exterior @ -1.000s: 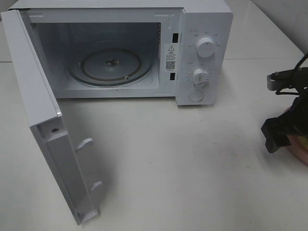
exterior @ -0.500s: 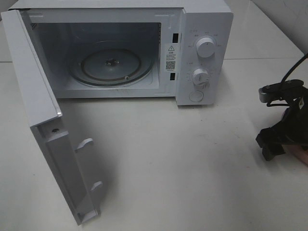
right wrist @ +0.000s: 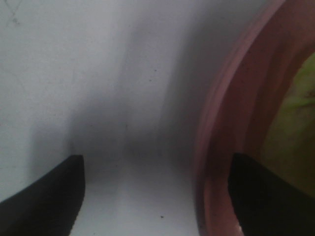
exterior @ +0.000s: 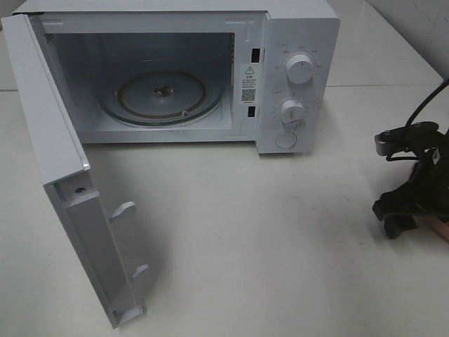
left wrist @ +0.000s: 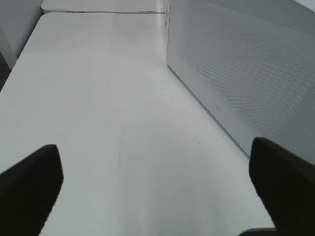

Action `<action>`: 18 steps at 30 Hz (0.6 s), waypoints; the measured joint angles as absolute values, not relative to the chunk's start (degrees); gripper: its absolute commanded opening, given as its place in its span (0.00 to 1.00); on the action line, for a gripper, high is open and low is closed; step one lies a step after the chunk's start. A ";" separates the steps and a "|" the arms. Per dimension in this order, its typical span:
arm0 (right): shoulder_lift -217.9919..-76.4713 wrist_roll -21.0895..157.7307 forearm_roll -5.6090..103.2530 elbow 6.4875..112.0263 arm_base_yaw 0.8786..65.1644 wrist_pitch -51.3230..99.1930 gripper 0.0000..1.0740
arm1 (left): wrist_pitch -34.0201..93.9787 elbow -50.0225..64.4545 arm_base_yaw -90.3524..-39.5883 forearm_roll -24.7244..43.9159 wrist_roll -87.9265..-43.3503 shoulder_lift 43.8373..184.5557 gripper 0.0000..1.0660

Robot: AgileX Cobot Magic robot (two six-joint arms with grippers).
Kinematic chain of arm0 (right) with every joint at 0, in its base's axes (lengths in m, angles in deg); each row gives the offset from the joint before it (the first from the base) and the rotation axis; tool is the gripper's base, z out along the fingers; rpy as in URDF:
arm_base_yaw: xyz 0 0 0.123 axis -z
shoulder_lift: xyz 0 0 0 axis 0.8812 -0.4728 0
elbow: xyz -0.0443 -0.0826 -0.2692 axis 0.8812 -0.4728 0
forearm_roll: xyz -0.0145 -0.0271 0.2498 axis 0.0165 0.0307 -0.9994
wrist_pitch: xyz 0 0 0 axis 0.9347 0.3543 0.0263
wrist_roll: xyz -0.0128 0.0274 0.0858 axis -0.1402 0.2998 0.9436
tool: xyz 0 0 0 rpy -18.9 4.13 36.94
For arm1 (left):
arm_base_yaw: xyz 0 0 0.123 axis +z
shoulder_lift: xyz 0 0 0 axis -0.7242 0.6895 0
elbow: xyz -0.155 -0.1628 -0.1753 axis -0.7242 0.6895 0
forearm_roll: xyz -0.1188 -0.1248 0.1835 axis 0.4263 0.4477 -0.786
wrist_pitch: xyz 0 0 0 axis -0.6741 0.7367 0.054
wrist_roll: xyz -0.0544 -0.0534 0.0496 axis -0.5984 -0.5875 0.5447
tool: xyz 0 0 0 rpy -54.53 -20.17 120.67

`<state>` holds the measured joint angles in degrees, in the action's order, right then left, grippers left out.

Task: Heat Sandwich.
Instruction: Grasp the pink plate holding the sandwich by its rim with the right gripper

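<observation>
The sandwich shows only as a blurred yellow-green patch [right wrist: 299,98] inside the pink plate [right wrist: 231,123] in the right wrist view. My right gripper [right wrist: 157,196] is open and low over the plate's rim, with one finger [right wrist: 266,196] inside the plate and the other [right wrist: 44,196] outside on the table. In the high view this gripper [exterior: 407,207] is at the far right edge and covers nearly all of the plate [exterior: 440,226]. The left gripper [left wrist: 157,189] is open over bare table, out of the high view.
The white microwave [exterior: 298,77] stands at the back with its door [exterior: 66,175] swung wide open to the left. Its glass turntable [exterior: 160,95] holds nothing. In the left wrist view a white dotted panel of the microwave [left wrist: 246,78] is beside the left gripper.
My right gripper has sunk lower and shifted slightly left over the plate, hiding more of it, and its fingers have drawn in a little. The left gripper and microwave are unchanged.
</observation>
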<state>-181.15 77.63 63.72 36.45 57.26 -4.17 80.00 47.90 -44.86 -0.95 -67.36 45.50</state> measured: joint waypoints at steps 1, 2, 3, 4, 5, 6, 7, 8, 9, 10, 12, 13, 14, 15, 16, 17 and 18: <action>-181.15 77.63 64.29 36.45 57.26 -4.17 0.61 | 80.00 47.90 -44.86 -0.95 -67.36 45.50 0.92; -181.15 77.80 65.21 36.45 57.26 -4.17 0.51 | 80.00 47.90 -44.86 -0.95 -67.36 45.50 0.92; -181.15 78.09 65.78 36.45 57.26 -4.17 0.45 | 80.00 47.90 -44.86 -0.95 -67.36 45.50 0.92; -181.15 78.09 65.78 36.45 57.26 -4.17 0.45 | 80.00 47.90 -44.86 -0.95 -67.36 45.50 0.92; -181.15 78.43 66.01 36.45 57.26 -4.17 0.39 | 80.00 47.90 -44.86 -0.95 -67.36 45.50 0.92; -181.15 79.12 66.18 36.45 57.26 -4.17 0.20 | 80.00 47.90 -44.86 -0.95 -67.36 45.50 0.92; -181.15 79.18 66.47 36.45 57.26 -4.17 0.10 | 80.00 47.90 -44.86 -0.95 -67.36 45.50 0.92; -181.15 79.18 66.47 36.45 57.26 -4.17 0.10 | 80.00 47.90 -44.86 -0.95 -67.36 45.50 0.92; -181.15 79.18 66.87 36.45 57.31 -4.17 0.00 | 80.00 47.90 -44.86 -0.95 -67.36 45.50 0.92; -181.15 79.24 66.93 36.45 57.49 -4.28 0.00 | 80.00 47.90 -44.86 -0.95 -67.36 45.50 0.92; -181.15 79.18 67.44 36.57 57.49 -4.28 0.00 | 80.00 47.90 -44.86 -0.95 -67.36 45.50 0.92; -181.15 79.18 67.44 36.57 57.49 -4.28 0.00 | 80.00 47.90 -44.86 -0.95 -67.36 45.50 0.92; -181.15 79.18 67.50 36.68 57.49 -4.23 0.00 | 80.00 47.90 -44.86 -0.95 -67.36 45.50 0.92; -181.15 79.18 67.56 36.74 57.49 -4.23 0.00 | 80.00 47.90 -44.86 -0.95 -67.36 45.50 0.92; -181.15 79.18 67.56 36.74 57.49 -4.23 0.00 | 80.00 47.90 -44.86 -0.95 -67.36 45.50 0.92; -181.15 79.18 67.56 36.74 57.49 -4.23 0.00 | 80.00 47.90 -44.86 -0.95 -67.36 45.50 0.92; -181.15 79.18 67.56 36.74 57.49 -4.23 0.00 | 80.00 47.90 -44.86 -0.95 -67.36 45.50 0.92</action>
<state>-181.15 79.18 67.56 36.74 57.49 -4.23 80.00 47.90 -44.86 -0.95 -67.36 45.50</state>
